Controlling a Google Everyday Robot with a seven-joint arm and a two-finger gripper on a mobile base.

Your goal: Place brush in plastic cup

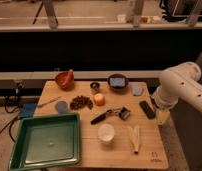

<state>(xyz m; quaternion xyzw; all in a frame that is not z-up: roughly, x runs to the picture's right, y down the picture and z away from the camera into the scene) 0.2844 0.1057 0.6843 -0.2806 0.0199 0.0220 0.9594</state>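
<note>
at desk (119, 152) centre: brush (110, 116), long axis 8-to-2 o'clock, head end toward the tool (162, 116) hanging at its 3 o'clock; tool state: cannot tell. plastic cup (61, 106) at brush's 9 o'clock.

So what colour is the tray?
Green; the tray shows best in the camera view. The gripper hangs beside the flat black bar.
</note>
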